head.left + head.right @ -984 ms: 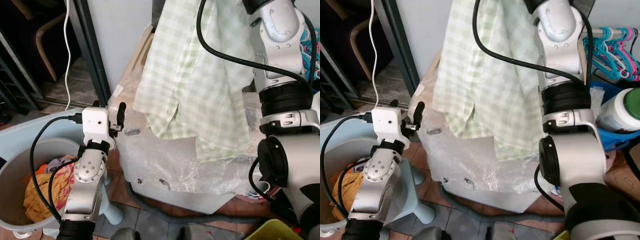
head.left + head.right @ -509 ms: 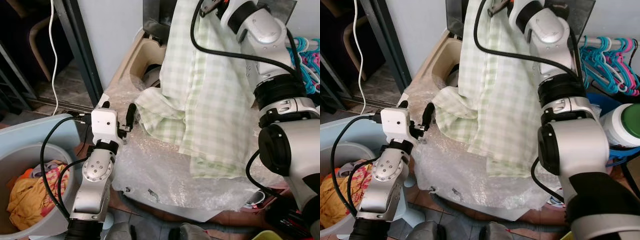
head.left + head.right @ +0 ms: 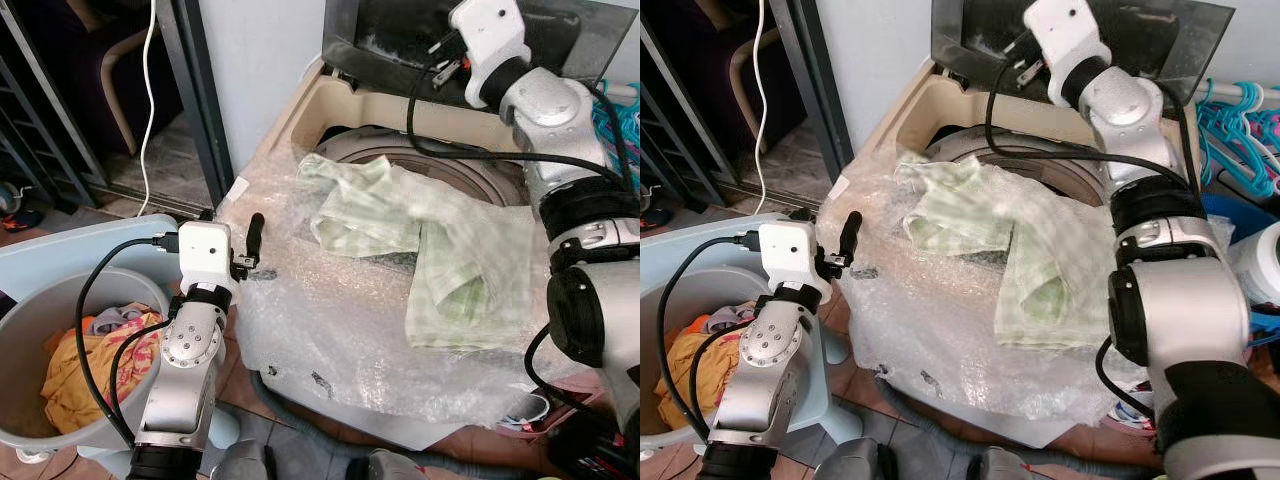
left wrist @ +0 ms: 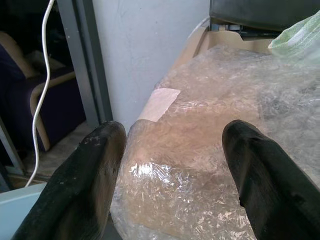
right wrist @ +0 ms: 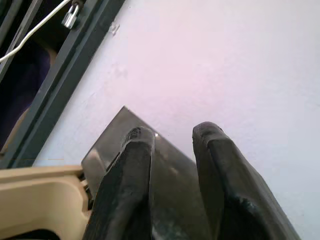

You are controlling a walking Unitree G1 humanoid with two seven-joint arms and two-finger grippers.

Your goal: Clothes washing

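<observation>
Two grippers are empty. Your right gripper point(image 5: 172, 165), fingers slightly parted, is raised above the washing machine point(image 3: 300, 110) toward its dark lid point(image 3: 1140, 40) and the wall. Your left gripper point(image 4: 172, 165), fingers wide apart, hovers beside the machine's plastic-wrapped corner. You see the green checked cloth point(image 3: 440, 240) crumpled across the drum rim, its long axis running front-right. One basin point(image 3: 30, 330) of clothes sits at left.

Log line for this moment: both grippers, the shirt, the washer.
right gripper: raised by open lid, empty | left gripper: open, at wrapped washer corner | green checked shirt: draped over drum rim, partly outside | laundry basket: clothes inside
</observation>
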